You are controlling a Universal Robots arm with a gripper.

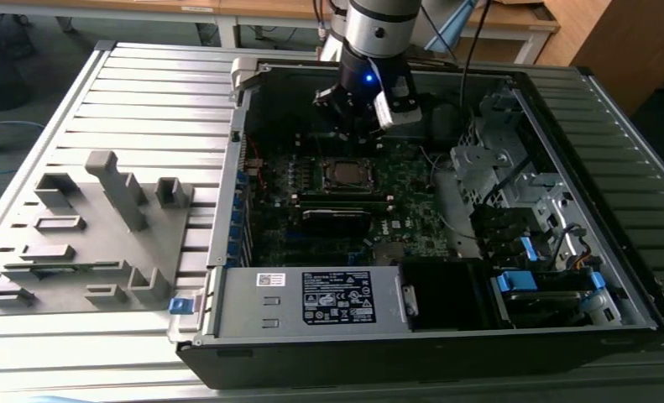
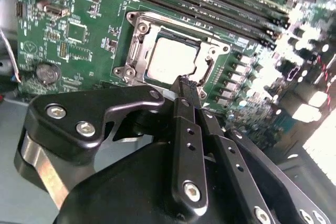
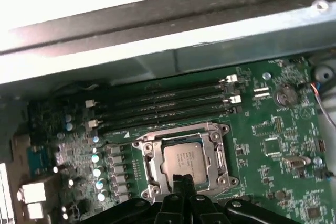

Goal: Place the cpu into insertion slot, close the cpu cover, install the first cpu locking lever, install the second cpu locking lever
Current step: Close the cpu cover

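Near the upper middle of the exterior view, the end effector [image 1: 362, 126] hangs from the arm inside an open computer case [image 1: 421, 357], just above the socket area of the green motherboard [image 1: 410, 210]. The case lies on a ribbed metal desk [image 1: 141, 92]. A grey moulded fixture [image 1: 86, 227] sits on the desk at the exterior view's left, apart from the case.

In the second wrist view the cpu [image 2: 170, 59] lies flat in its socket, pale metal top up, with the cpu cover [image 2: 135, 48] folded down as a silvery frame around it. The black fingers [image 2: 185, 129] are pressed together with nothing between them. Their tips stand just beside one edge of the cover; whether they touch it I cannot tell.

In the first wrist view, dark memory slots [image 3: 157, 106] run alongside the socket on the side away from the fingers.
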